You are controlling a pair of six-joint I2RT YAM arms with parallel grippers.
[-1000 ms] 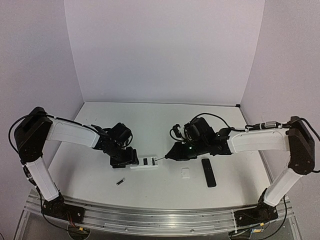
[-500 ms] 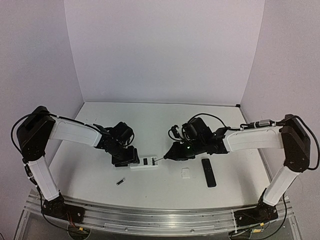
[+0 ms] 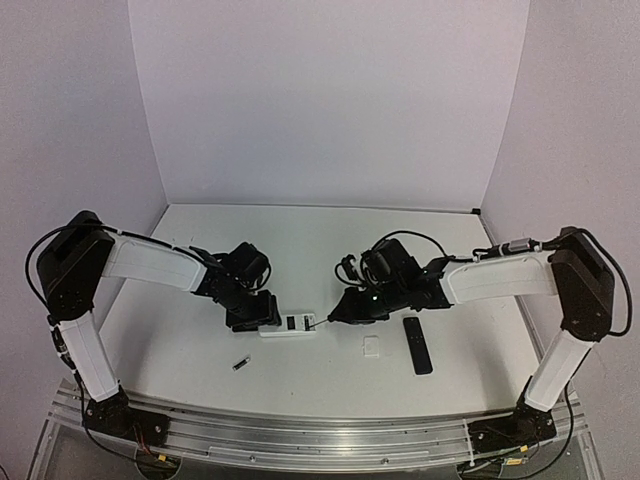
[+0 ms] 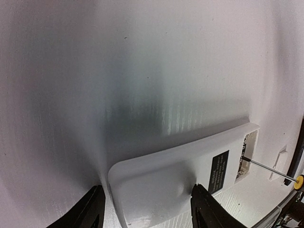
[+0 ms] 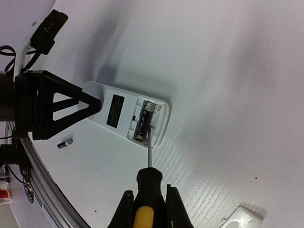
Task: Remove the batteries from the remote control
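A white remote lies back-up with its battery compartment open. My left gripper is closing around its left end; in the left wrist view the black fingers flank the remote. My right gripper is shut on a yellow-and-black screwdriver. The screwdriver's tip rests against a dark battery that still sits in the compartment. A loose battery lies on the table in front of the remote, and it also shows in the right wrist view.
A small white battery cover lies on the table right of the remote. A slim black remote lies beside it. The table's front rail runs along the near edge.
My right arm has shifted slightly left, and the screwdriver tip stays at the compartment. My left gripper has barely moved on the remote.
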